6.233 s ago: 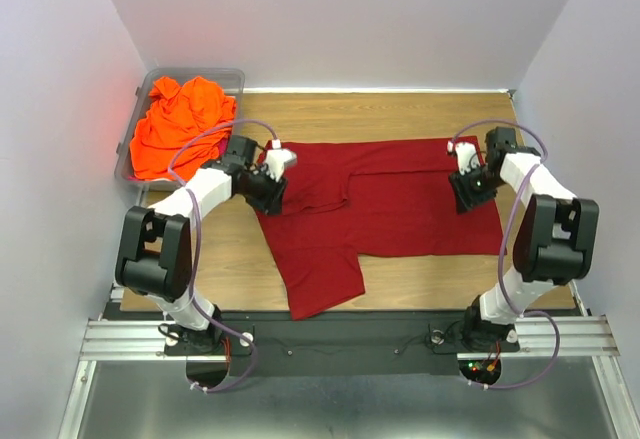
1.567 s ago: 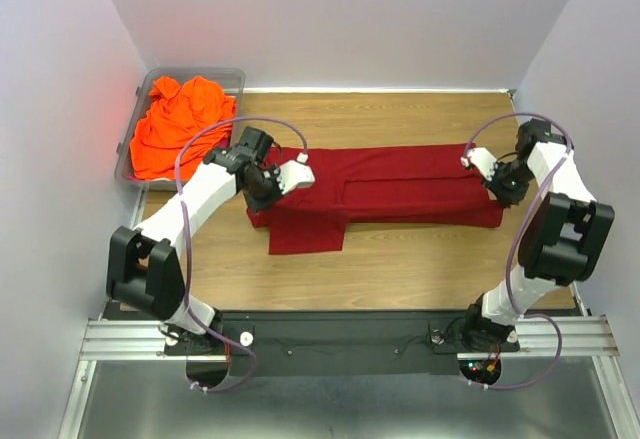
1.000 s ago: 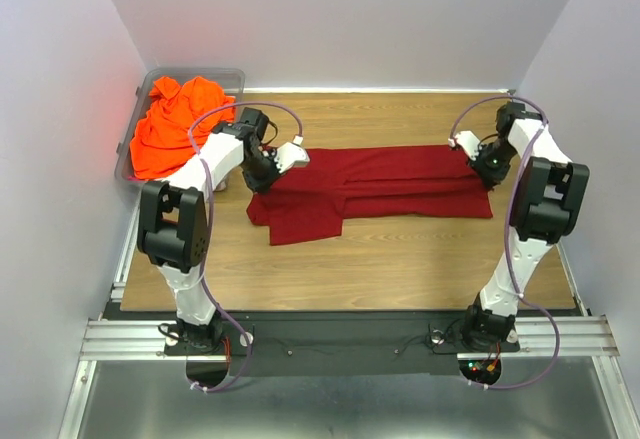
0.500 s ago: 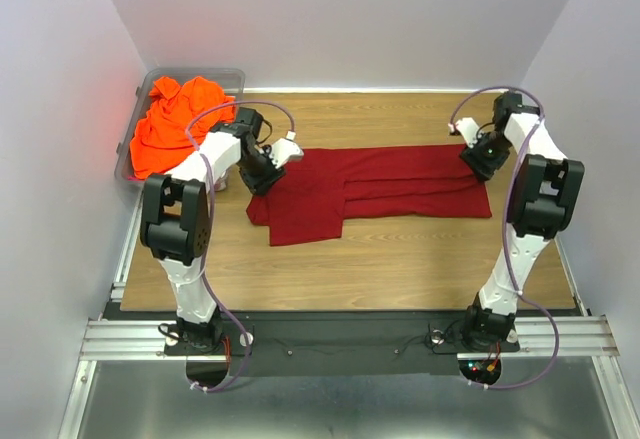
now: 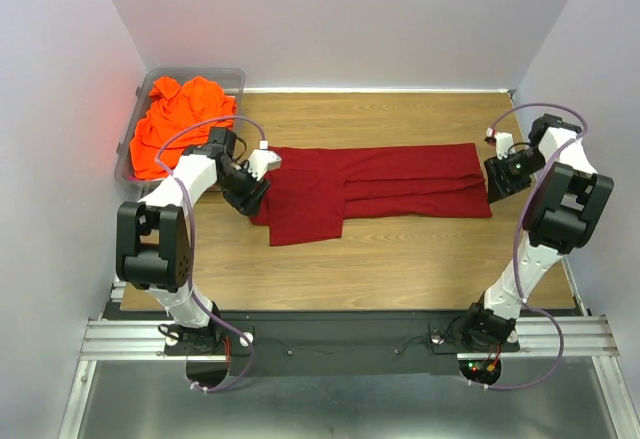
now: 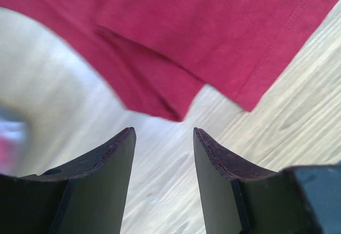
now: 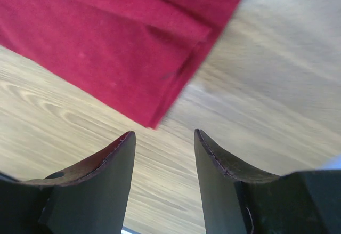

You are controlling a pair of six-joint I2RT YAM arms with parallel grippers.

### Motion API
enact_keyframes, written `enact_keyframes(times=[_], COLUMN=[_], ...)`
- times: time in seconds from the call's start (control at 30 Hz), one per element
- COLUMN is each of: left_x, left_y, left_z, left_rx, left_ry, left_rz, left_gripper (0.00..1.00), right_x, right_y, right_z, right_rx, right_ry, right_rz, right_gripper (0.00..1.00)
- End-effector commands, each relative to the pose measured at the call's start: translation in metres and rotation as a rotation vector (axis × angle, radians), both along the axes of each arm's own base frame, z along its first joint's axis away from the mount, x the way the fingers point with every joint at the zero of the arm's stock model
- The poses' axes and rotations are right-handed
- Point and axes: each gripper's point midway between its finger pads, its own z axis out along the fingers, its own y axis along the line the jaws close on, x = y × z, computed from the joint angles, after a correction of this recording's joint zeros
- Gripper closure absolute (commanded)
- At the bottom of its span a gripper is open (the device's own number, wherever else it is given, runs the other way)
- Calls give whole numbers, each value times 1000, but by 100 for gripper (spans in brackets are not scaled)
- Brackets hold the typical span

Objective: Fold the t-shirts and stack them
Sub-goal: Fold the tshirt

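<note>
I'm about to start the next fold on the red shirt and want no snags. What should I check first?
1. The left claw is open and empty: ok.
2. The right claw is open and off the cloth: ok.
3. The dark crimson cloth t-shirt lies as a long band on the wooden table: ok.
4. Band edges are even: not ok, a flap juts out near its left end.
5. The bright orange cloth t-shirt is out of the way in the clear grey plastic bin: ok.
6. Hidden layers are smooth: cannot tell.
</note>
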Motion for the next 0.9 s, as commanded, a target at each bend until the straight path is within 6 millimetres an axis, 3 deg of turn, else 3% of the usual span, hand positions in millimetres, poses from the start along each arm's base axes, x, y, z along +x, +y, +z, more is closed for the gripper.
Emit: enact_keyframes(times=[0.0,0.4,0.53,0.6,0.8,0.87], left_x=[-4,-3,-5,-6,-21,-25], left_y=[-14,-21,-23,-20,-4,0], left_z=[-9,-32,-43,-46,-53,-47], left_rx=[-83,-120,-125,-111,-27,-15], left_ry=[36,90,125,133,160,147], left_rz=[45,56,55,58,60,58], left_gripper=[41,43,46,52,90,100], right_x=[2,-10,-15,-16,-28,-32], right_y=[21,25,22,18,3,1], right_z=[0,-42,-53,-58,-68,-65], right_rx=[154,182,153,126,25,4], right_ry=[11,95,112,116,144,138], right_rz=[-109,-196,-213,-223,-228,-215], right_gripper=[46,45,51,62,99,99])
